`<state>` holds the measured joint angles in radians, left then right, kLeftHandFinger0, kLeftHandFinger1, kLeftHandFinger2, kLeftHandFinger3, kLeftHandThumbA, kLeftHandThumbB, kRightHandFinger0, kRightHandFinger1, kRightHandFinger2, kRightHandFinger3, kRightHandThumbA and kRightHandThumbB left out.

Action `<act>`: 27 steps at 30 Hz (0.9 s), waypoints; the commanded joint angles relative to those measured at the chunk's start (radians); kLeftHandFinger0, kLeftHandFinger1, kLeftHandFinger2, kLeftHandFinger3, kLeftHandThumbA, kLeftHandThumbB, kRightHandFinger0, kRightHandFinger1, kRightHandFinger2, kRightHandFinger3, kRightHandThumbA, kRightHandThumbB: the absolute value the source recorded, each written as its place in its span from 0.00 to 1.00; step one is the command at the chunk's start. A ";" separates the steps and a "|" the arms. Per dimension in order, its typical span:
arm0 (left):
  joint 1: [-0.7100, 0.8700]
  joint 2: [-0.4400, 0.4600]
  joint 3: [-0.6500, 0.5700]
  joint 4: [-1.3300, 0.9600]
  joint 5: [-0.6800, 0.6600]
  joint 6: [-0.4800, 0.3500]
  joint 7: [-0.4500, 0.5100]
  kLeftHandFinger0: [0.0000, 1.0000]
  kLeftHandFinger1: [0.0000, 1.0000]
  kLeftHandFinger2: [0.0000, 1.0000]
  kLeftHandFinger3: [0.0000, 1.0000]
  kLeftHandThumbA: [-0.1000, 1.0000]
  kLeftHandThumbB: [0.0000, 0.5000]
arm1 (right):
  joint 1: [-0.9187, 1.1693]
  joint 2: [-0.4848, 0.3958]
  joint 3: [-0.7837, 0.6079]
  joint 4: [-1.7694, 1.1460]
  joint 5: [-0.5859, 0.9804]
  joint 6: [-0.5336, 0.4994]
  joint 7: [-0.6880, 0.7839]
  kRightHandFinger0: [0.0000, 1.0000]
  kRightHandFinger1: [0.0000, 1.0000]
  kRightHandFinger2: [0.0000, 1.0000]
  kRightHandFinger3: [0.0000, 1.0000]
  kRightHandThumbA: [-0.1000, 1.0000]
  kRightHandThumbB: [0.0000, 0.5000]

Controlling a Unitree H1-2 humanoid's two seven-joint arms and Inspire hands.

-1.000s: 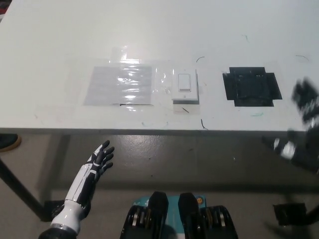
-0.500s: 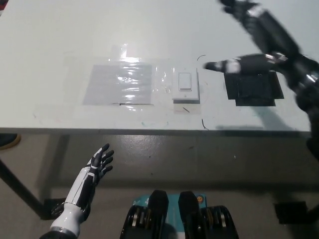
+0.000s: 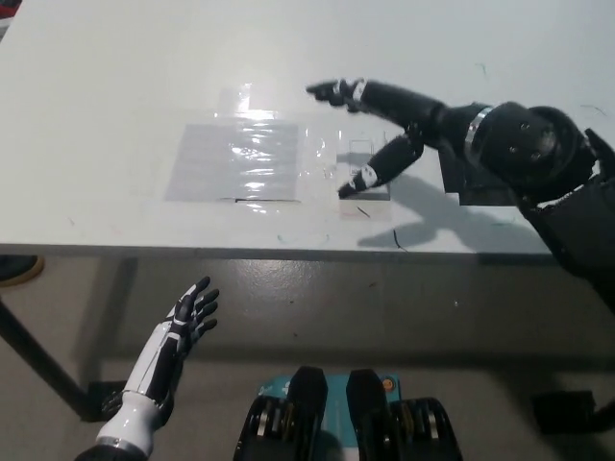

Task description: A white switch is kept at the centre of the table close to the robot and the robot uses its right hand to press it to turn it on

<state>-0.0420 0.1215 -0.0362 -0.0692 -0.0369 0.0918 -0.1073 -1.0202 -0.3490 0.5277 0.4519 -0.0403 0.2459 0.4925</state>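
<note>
A white wall switch (image 3: pixel 352 152) lies flat at the table's near centre, partly covered by my black right hand (image 3: pixel 384 130). That hand reaches in from the right with fingers spread. One finger stretches past the switch toward the upper left, and a lower finger points down over the switch's near edge. Whether it touches the rocker I cannot tell. My white left hand (image 3: pixel 183 327) hangs open below the table edge at the lower left, holding nothing.
A clear plastic sheet (image 3: pixel 235 158) is taped to the white table (image 3: pixel 115 77) left of the switch. A black taped square (image 3: pixel 480 182) lies right of it, partly under my right forearm. The table's near edge runs across the middle; grey floor below.
My right arm has swept in from the right edge, risen over the black square, and come down leftward over the switch. The left hand has stayed put.
</note>
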 commanded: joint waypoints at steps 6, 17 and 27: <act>-0.009 0.011 0.004 -0.041 -0.006 0.005 -0.013 1.00 1.00 1.00 1.00 1.00 0.00 | -0.063 0.007 0.051 0.115 -0.169 -0.107 0.022 1.00 1.00 1.00 1.00 1.00 0.50; -0.016 0.010 0.005 -0.040 -0.006 0.003 -0.011 1.00 1.00 1.00 1.00 1.00 0.00 | -0.064 0.020 0.044 0.141 -0.228 -0.114 0.044 1.00 1.00 1.00 1.00 1.00 0.57; -0.021 0.011 0.004 -0.045 -0.004 0.010 -0.011 1.00 1.00 1.00 1.00 1.00 0.00 | -0.058 0.034 0.029 0.128 -0.252 -0.097 0.070 1.00 1.00 1.00 1.00 1.00 0.62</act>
<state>-0.0479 0.1219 -0.0364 -0.0740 -0.0372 0.0972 -0.1073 -1.0203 -0.3183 0.5768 0.6009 -0.2644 0.1715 0.5414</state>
